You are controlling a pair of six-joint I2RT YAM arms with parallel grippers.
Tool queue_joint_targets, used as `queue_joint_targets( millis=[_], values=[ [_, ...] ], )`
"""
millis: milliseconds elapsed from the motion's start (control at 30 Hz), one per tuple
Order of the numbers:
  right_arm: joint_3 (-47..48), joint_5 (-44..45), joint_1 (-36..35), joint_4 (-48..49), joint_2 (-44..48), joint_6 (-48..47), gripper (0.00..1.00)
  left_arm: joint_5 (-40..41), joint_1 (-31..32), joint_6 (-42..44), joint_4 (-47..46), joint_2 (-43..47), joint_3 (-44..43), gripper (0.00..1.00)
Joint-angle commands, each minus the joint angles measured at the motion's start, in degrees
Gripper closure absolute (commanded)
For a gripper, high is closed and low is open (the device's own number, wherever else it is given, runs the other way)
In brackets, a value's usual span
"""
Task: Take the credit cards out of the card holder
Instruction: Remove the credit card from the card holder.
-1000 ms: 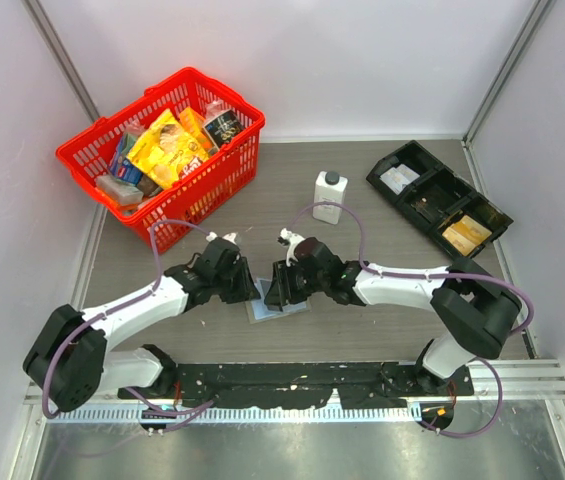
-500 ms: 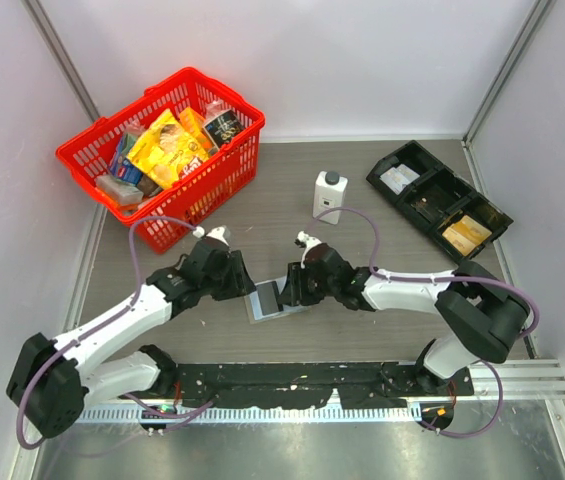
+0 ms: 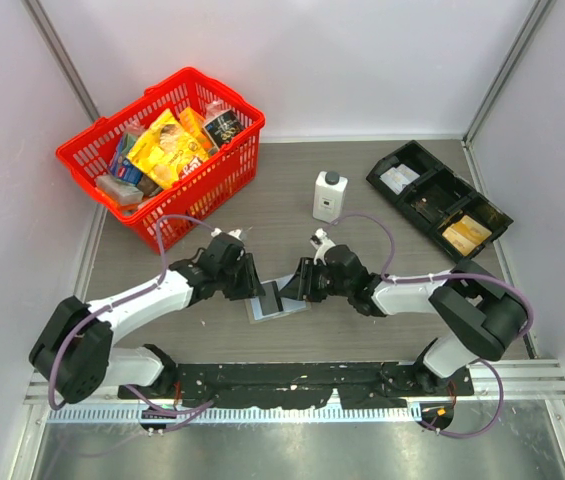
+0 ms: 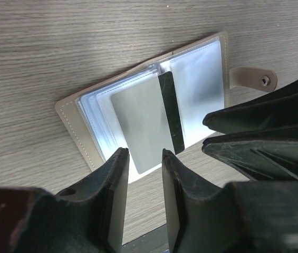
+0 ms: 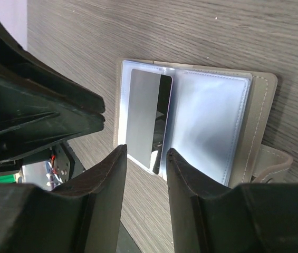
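Observation:
The taupe card holder (image 3: 280,305) lies open on the table between my two grippers, with its clear sleeves facing up. It also shows in the left wrist view (image 4: 77,113) and the right wrist view (image 5: 262,121). A pale grey card (image 4: 138,124) with a black stripe sits inside a sleeve, within the holder's edges; it shows in the right wrist view too (image 5: 142,116). My left gripper (image 3: 254,284) (image 4: 144,158) is open and empty just left of the holder. My right gripper (image 3: 301,284) (image 5: 146,153) is open and empty just right of it.
A red basket (image 3: 224,172) full of packets stands at the back left. A white bottle (image 3: 329,195) stands behind the holder. A long black compartment tray (image 3: 417,160) lies at the back right. The black mounting rail (image 3: 292,385) runs along the near edge.
Both grippers were down over the holder a second ago. They have drawn apart, the right one back to the right, and the open holder with its card now shows between them.

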State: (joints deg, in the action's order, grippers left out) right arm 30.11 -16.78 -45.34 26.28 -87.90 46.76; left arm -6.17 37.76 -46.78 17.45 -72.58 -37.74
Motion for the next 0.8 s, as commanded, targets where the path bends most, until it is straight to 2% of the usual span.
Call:
queue_joint_targets(
  millis=[0,233,433,667,767],
  values=[
    [-1.8,-2.8,0.5,9.0,-1.4,2.9,0.6,-2.0,-0.2,-1.6,-5.1,-1.9,0.5,0.67],
    [-3.9,-5.7,1.4,15.7,-6.0,5.4,0.61,-4.6,-2.1,-5.4,-9.7,-4.2,5.4,0.74],
    [-4.9,-9.6,2.0,24.4,-11.8,8.3,0.67,-5.2,-3.9,-6.5,-10.2,-3.0,7.3,0.76],
    [-5.7,-12.7,2.5,33.6,-16.4,11.9,0.76,-5.7,-4.4,-6.9,-10.2,-3.4,7.9,0.76],
    [-6.5,-13.0,3.2,35.2,-16.7,12.6,0.85,-5.6,-4.4,-6.9,-10.2,-3.5,7.6,0.76]
  ],
)
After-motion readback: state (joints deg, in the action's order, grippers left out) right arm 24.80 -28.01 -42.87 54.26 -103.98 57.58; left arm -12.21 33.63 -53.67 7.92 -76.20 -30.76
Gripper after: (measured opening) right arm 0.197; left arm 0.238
